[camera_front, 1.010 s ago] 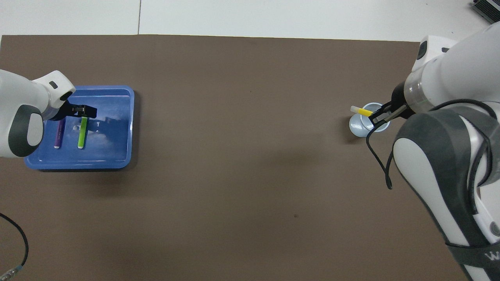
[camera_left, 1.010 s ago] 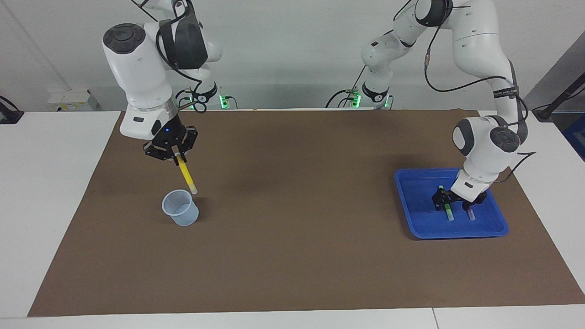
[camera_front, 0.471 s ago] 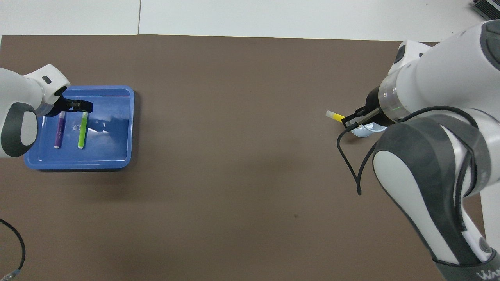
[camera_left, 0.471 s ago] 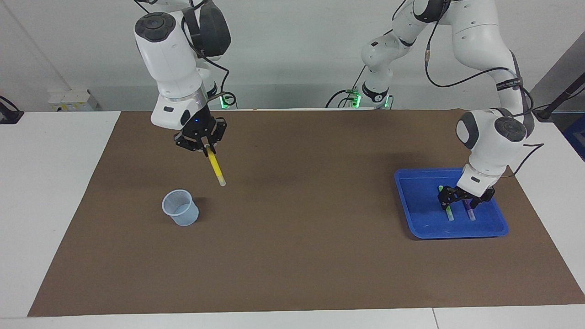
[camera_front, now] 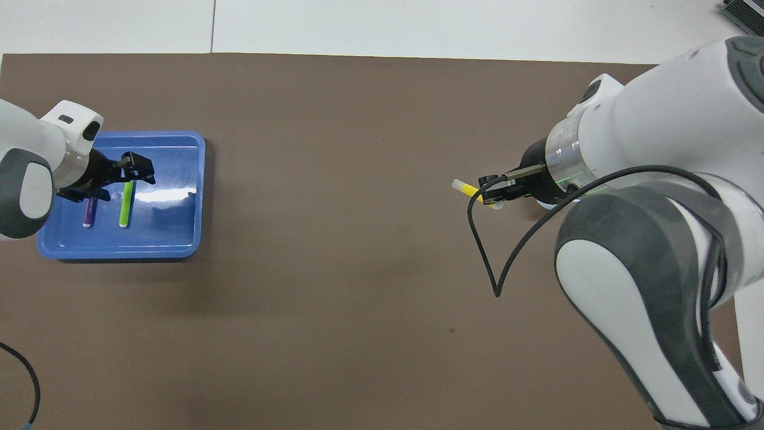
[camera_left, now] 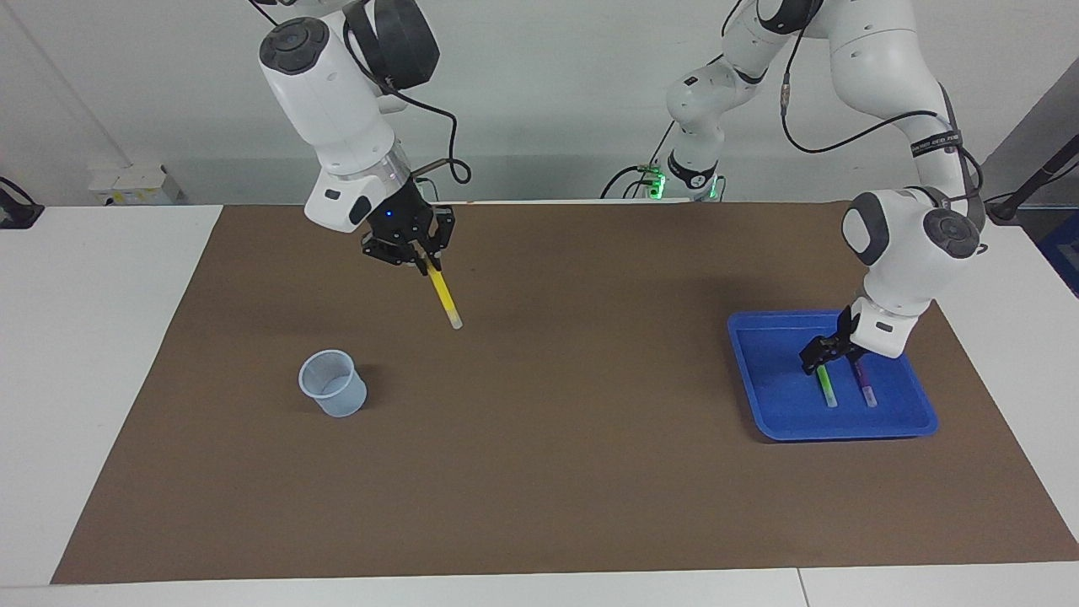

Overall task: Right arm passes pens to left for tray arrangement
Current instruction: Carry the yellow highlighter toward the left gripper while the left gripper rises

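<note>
The right gripper (camera_left: 419,263) is up in the air over the bare brown mat (camera_left: 539,472), toward the right arm's end of the table, and its fingers are pinched shut on the top of the yellow pen (camera_left: 443,297). That pen hangs from the fingertips at a slant, its pale whitish end lowest and clear of the mat. The small pale-blue cup (camera_left: 333,384) stands upright on the mat below and to one side of this gripper, apart from the pen; from the overhead view the arm hides nearly all of it. In that view the same gripper (camera_front: 490,189) shows the pen (camera_front: 467,189) poking out past its tips toward the middle of the table. Between the two arms the mat stretches on. At the left arm's end of the table the left gripper (camera_left: 832,341) hangs low over the blue tray (camera_left: 763,375), its fingers spread wide and holding nothing. Just under its tips lie the green pen (camera_left: 826,387) and the purple pen (camera_left: 865,386), side by side and flat on the tray floor, close together but not touching, pale ends pointing away from the robots. From overhead the gripper (camera_front: 122,175) covers the upper ends of the green pen (camera_front: 125,205) and the purple pen (camera_front: 89,213), both within the tray (camera_front: 173,239)
</note>
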`<state>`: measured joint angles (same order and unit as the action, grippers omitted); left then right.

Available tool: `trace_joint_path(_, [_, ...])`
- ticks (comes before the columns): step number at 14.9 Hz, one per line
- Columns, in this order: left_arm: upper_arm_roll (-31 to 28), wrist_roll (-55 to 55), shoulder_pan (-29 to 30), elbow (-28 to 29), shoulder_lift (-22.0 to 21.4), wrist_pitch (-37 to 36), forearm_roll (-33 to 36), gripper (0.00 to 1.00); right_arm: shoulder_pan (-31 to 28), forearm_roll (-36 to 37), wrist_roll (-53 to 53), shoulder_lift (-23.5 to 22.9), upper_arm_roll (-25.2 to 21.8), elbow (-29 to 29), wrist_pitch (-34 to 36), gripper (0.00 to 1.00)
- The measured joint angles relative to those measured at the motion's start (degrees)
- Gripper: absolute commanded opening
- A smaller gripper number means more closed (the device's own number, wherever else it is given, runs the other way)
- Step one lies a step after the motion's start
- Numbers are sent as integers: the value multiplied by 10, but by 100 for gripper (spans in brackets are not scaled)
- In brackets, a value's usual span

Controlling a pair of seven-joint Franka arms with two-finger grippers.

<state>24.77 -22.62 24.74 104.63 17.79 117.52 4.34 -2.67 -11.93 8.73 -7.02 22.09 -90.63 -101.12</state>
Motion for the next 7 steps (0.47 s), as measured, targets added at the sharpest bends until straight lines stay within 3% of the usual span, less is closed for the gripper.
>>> trace_joint_path(3, [6, -129, -22, 0, -21, -62, -40, 99, 17, -37, 84, 0, 2, 0, -24, 0])
trace_joint_path(7, [6, -221, -25, 0, -41, -101, -133, 99, 26, -78, 171, 0, 3, 0, -44, 0])
